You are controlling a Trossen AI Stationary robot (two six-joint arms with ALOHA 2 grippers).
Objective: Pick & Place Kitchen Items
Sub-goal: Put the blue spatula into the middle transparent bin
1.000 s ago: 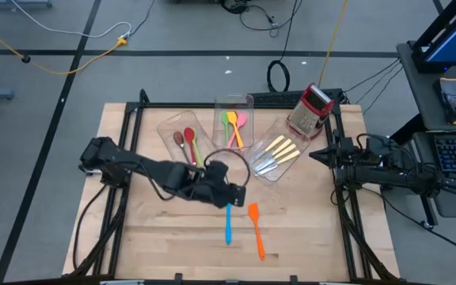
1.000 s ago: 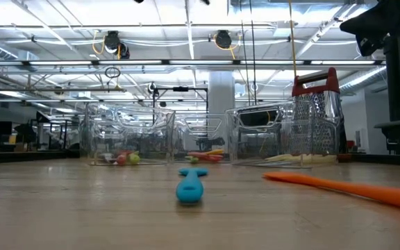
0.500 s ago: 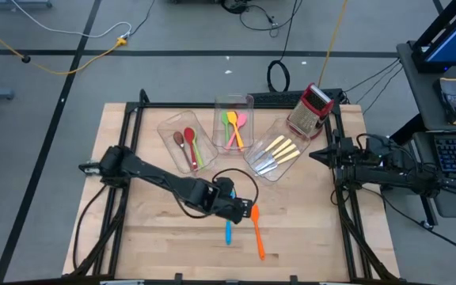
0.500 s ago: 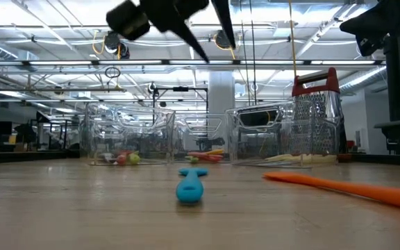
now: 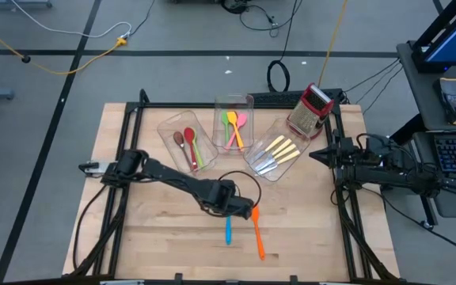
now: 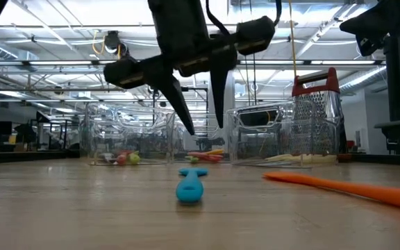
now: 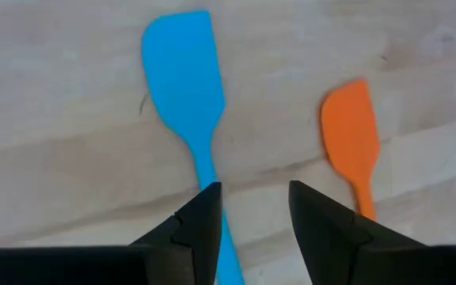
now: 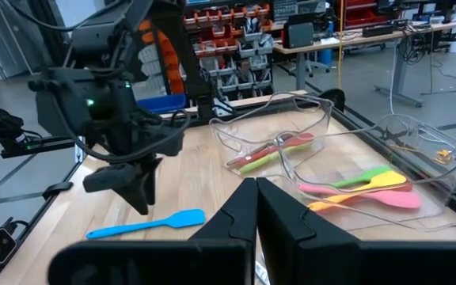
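1. Descent is the change: the left gripper point(image 6: 200, 128), which a moment ago was high above the table and farther toward the bins, has swung over and dropped until its fingertips hang just above the blue spatula point(image 5: 228, 229).

2. Left gripper state: released, jaws parted and holding nothing. In the left wrist view the two fingers point(image 7: 204, 218) stand apart, with the blue spatula's neck running under the inner edge of one of them rather than centred in the gap.

3. Blue spatula: it lies flat on the wooden table point(image 5: 149, 237), untouched and unmoved, its handle pointing toward the table's front edge. The orange spatula point(image 5: 256, 233) lies just beside it, on the side toward the right arm, also unmoved.

4. Other items relative to the blue spatula: behind it stand three clear bins. One holds red, brown and green spoons point(image 5: 188, 145), the middle one green, orange, yellow and pink spatulas point(image 5: 233, 127), and the third cream-handled cutlery point(image 5: 275, 152). The red-and-silver box grater point(image 5: 310, 109) stands beyond that third bin.

5. Right gripper point(image 8: 256, 210): clenched shut and empty, parked at the table's edge, well away from the blue spatula.

6. Meaning for the task: I judge that the approach is nearly done and a pinch on the blue spatula's neck comes next. A small sideways correction looks needed, so that both fingers straddle the neck before closing.
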